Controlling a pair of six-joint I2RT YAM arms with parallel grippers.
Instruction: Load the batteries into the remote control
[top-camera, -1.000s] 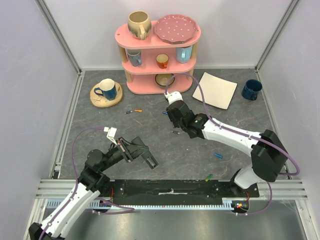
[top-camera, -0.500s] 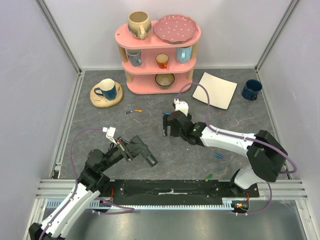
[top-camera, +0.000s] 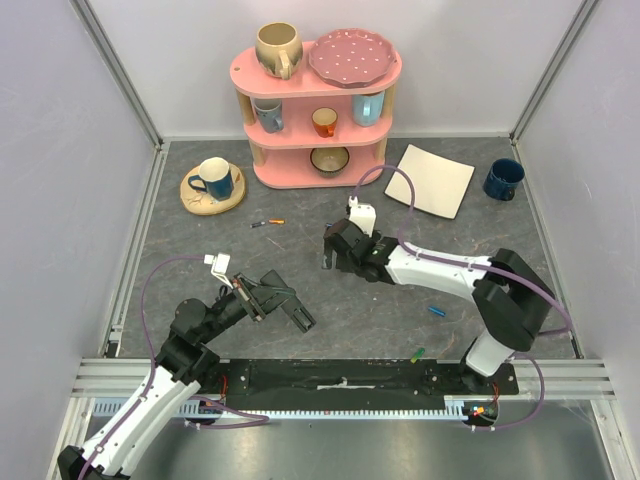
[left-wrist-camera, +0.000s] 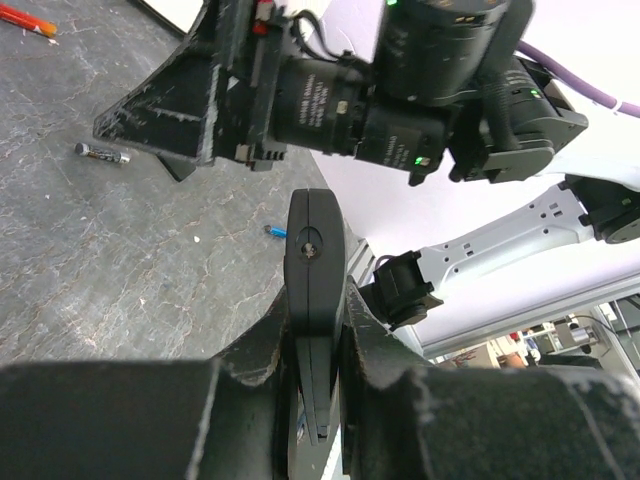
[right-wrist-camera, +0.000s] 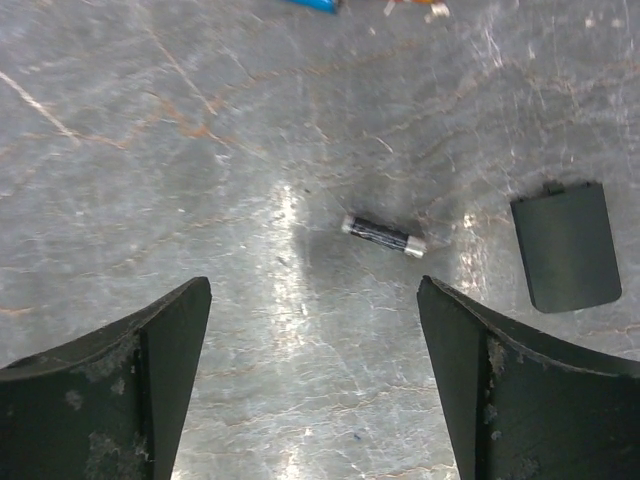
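– Starting overhead: your left gripper is clamped on the remote control, close to the near edge, left of middle. Your right gripper hangs over mid-table, and its arm hides the cell you're after.
– Other cells?
– Orange battery sits toward the far edge. Blue battery and green battery lie toward the near-right corner. All are well apart from both claws.
– Left wrist?
– The remote control sits edge-on between the fingers, with its end poking out. That's a narrow hold on a slim bar, so I'd expect it to pivot when you press a cell in. I can't tell which way the bay faces.
– Right wrist?
– Fingers are spread wide with nothing between them. The dark battery lies flat ahead of the gap, off toward the right-hand finger. Its long axis runs along your closing line, so you'd likely squeeze it end to end and pop it loose. Turn the wrist first. It's round on a smooth top, so any clipped end probably rolls it. The black cover lies near it, and a wide sweep could drag that along.
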